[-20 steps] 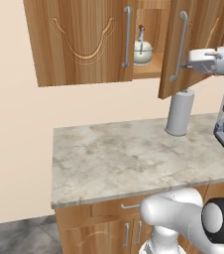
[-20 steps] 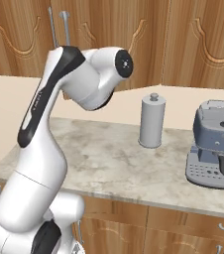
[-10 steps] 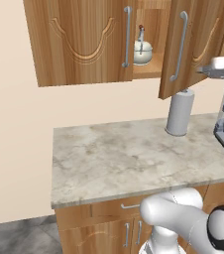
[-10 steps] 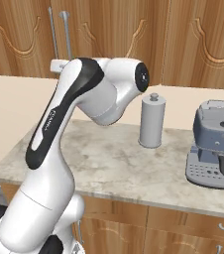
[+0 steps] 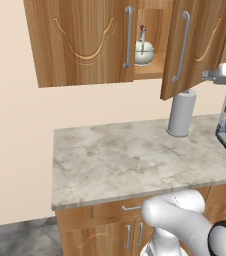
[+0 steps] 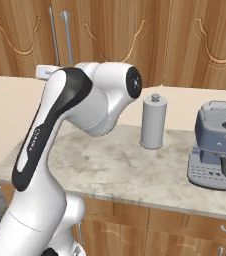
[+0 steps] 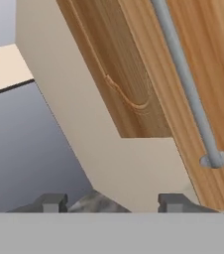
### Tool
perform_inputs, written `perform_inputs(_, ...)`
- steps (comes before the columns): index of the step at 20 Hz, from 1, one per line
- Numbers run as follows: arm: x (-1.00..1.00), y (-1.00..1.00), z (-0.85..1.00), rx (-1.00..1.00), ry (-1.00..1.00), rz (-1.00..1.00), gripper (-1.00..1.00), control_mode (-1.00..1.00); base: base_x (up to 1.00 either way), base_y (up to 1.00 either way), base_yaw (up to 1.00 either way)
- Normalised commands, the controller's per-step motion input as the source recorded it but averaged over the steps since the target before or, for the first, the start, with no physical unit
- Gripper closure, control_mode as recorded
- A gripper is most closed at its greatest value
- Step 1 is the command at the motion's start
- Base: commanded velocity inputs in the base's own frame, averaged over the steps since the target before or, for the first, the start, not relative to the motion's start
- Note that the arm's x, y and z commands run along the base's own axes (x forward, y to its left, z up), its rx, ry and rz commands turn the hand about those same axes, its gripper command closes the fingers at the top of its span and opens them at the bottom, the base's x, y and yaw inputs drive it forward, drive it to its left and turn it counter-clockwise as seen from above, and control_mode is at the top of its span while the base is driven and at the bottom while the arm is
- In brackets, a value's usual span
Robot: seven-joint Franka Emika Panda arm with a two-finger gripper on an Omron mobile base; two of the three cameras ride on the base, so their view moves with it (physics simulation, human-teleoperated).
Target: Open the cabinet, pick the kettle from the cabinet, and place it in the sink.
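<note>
**Kettle upright in the half-open wall cabinet**

Marbled grey worktop (image 5: 130, 160) runs below the wooden wall cabinet (image 5: 85, 40), against a plain cream wall. Its right door (image 5: 195, 45) stands swung outward, the left door shut; both carry long vertical silver bar handles.

In the gap between the doors the kettle (image 5: 144, 50) sits on the cabinet shelf, upright, its long axis vertical. It is small, rounded and cream-white, with a thin handle rising to a red knob on top. Which way its spout faces cannot be told.

On the worktop just below the open door stands a tall grey canister (image 5: 180, 112) with a knob on its lid, and to its right a grey-blue coffee machine (image 6: 219, 145). Base cabinets with short handles run under the worktop edge.

The gripper (image 5: 209, 75) hangs at the far right, just beside the open door's lower edge, clear of the bar handle. In the hand view the two finger tips (image 7: 52, 202) stand spread apart with nothing between them, the door's handle (image 7: 188, 89) passing diagonally ahead of them.
</note>
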Motion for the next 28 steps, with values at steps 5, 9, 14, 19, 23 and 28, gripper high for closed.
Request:
perform_inputs(5, -0.3, 0.38, -0.05, 0.0, 0.0, -0.01, -1.0, -1.0, 0.0, 0.0, 0.0)
perform_inputs(9, -0.19, 0.46, 0.0, 0.0, 0.01, -0.05, -1.0, -1.0, 0.0, 0.0, 0.0)
perform_inputs(14, -0.06, 0.51, -0.01, 0.0, 0.0, -0.16, -1.0, -1.0, 0.0, 0.0, 0.0)
perform_inputs(19, 0.08, 0.46, -0.04, 0.0, 0.01, -0.33, -1.0, -1.0, 0.0, 0.0, 0.0)
perform_inputs(23, 0.16, 0.37, -0.05, 0.06, 0.03, -0.38, -1.0, -1.0, 0.0, 0.0, 0.0)
perform_inputs(28, 0.25, 0.27, -0.05, 0.19, 0.09, -0.41, -1.0, -1.0, 0.0, 0.0, 0.0)
